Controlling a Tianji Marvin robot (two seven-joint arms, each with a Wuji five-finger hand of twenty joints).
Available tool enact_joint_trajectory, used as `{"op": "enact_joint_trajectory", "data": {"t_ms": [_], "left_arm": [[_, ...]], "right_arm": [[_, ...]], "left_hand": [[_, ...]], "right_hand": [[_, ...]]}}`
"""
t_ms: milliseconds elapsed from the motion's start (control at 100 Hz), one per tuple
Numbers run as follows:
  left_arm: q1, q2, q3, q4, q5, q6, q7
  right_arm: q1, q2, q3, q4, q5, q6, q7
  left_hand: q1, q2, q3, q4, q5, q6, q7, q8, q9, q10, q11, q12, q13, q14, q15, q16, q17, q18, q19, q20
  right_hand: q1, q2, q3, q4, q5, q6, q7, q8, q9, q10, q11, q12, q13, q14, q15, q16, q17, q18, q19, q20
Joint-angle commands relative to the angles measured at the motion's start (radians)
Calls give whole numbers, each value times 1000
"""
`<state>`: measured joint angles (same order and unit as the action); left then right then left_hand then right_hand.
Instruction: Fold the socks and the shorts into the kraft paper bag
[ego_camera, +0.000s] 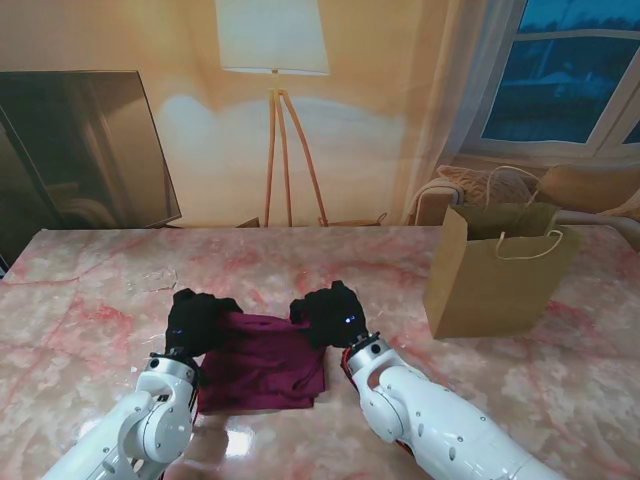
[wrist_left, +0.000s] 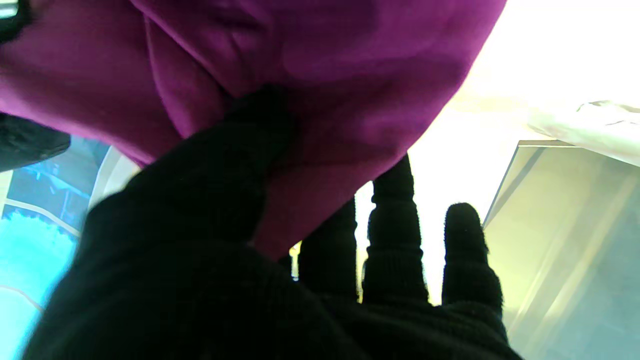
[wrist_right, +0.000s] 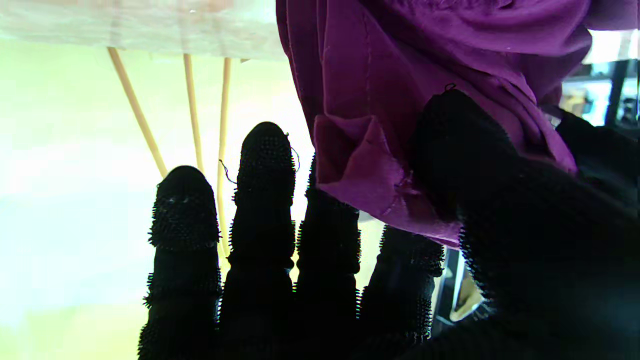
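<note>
Maroon fabric, the shorts (ego_camera: 262, 362), lies partly on the pink marble table (ego_camera: 90, 290), near to me and between the two arms. The left hand (ego_camera: 197, 318) holds the far left corner; the right hand (ego_camera: 330, 314) holds the far right corner.

Left hand: thumb (wrist_left: 220, 175) pressed into the cloth against fingers hidden behind it, a closed pinch; three other fingers extend free. Right hand: thumb (wrist_right: 460, 165) clamps a bunched hem against the forefinger side, with the remaining fingers straight and bearing no cloth.

Both wrist views show fabric hanging over a bright background with the lamp legs visible past it in the right one, so the held edge is judged raised off the table. Holding one corner in each hand keeps the edge taut and level, which suits carrying it over the near portion to make a fold.

The kraft paper bag (ego_camera: 495, 275) stands upright and open-mouthed on the right side, well apart from the shorts, handles up, placed for later loading.

Socks: none can be made out in any view.

Assessment: folding of the shorts is in progress; nothing is seen in the bag, whose interior is not visible.
</note>
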<state>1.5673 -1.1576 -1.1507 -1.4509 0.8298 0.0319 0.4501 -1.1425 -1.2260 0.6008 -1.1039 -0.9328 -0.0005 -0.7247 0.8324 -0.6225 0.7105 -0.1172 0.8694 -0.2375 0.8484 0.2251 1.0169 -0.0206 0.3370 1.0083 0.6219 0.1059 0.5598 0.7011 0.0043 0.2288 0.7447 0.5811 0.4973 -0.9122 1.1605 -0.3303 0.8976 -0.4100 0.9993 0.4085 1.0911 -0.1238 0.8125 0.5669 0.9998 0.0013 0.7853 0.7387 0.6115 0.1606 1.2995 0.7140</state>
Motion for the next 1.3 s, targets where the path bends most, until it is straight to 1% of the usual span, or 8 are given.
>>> {"op": "enact_joint_trajectory", "data": {"t_ms": [0,340,630,800,1040,1110,1190,1290], "left_arm": [[39,13,-4,-16,17,-10,11],[148,52,-24,-83,183,-71,24],[191,74,-23,-107,244,-75,-34],[236,82,-51,-145,225,-89,-143],[300,87,-98,-209,203,-121,-232],[319,88,-110,-230,194,-122,-257],[340,85,-119,-249,160,-126,-276],[361,87,-132,-271,165,-135,-297]], "right_arm": [[-37,17,11,-14,8,-15,-5],[-77,83,4,-39,-95,-101,15],[-86,103,-23,-36,-119,-108,44],[-99,123,-19,-54,-134,-124,103],[-168,159,41,-143,-191,-141,176],[-205,173,81,-194,-212,-157,242],[-248,188,130,-247,-237,-172,307],[-289,197,179,-297,-259,-190,351]], "left_hand": [[-6,5,-6,-32,56,-10,63,3,26,-7,38,94,-15,-11,76,66,-17,0,-17,-4],[-12,12,7,-32,44,-30,51,6,13,-40,-5,100,-45,-25,-13,53,-35,-14,-42,-14],[-13,33,8,-38,26,-22,30,11,-10,-30,-66,40,-67,-25,-82,12,-48,-36,-53,-20],[-69,80,-71,-17,-20,37,-73,70,-166,9,30,-370,-119,-19,-151,-47,-74,-60,-133,-42],[-296,161,-140,19,-75,132,-273,164,-290,54,-73,-513,-219,-4,-234,-100,-84,-75,-334,-21],[-331,312,-264,80,-90,157,-327,185,-311,67,-88,-529,-236,1,-256,-109,-85,-72,-397,7],[-312,357,-337,97,-104,172,-352,194,-338,81,-104,-537,-267,3,-279,-119,-94,-84,-475,26],[-306,385,-375,104,-111,169,-368,196,-346,80,-114,-544,-273,-1,-292,-126,-102,-93,-509,52]], "right_hand": [[22,-2,9,-21,10,-15,92,9,0,-7,19,3,-18,-31,24,19,-12,2,12,-1],[6,-37,21,-36,29,-47,97,-17,25,-29,0,12,3,-42,12,17,-6,-14,0,-4],[3,-39,33,-39,29,-39,105,-24,25,-24,-4,21,-5,-38,29,19,-8,-13,-8,-1],[-5,-29,28,-41,25,-61,89,-31,22,-29,-12,23,-15,-35,23,17,-22,-16,-18,0],[-126,71,-20,-47,-15,-12,8,-94,-61,-25,-69,15,-127,-25,-52,9,-128,-21,-91,10],[-272,261,-127,40,-27,58,-128,-38,-111,-10,-84,10,-192,-14,-93,22,-206,-27,-205,18],[-365,380,-204,181,-19,99,-237,60,-177,-1,-108,15,-267,-16,-128,20,-276,-38,-300,-5],[-402,434,-311,205,-46,106,-307,100,-219,6,-141,9,-306,-13,-161,11,-291,-37,-341,-15]]}}
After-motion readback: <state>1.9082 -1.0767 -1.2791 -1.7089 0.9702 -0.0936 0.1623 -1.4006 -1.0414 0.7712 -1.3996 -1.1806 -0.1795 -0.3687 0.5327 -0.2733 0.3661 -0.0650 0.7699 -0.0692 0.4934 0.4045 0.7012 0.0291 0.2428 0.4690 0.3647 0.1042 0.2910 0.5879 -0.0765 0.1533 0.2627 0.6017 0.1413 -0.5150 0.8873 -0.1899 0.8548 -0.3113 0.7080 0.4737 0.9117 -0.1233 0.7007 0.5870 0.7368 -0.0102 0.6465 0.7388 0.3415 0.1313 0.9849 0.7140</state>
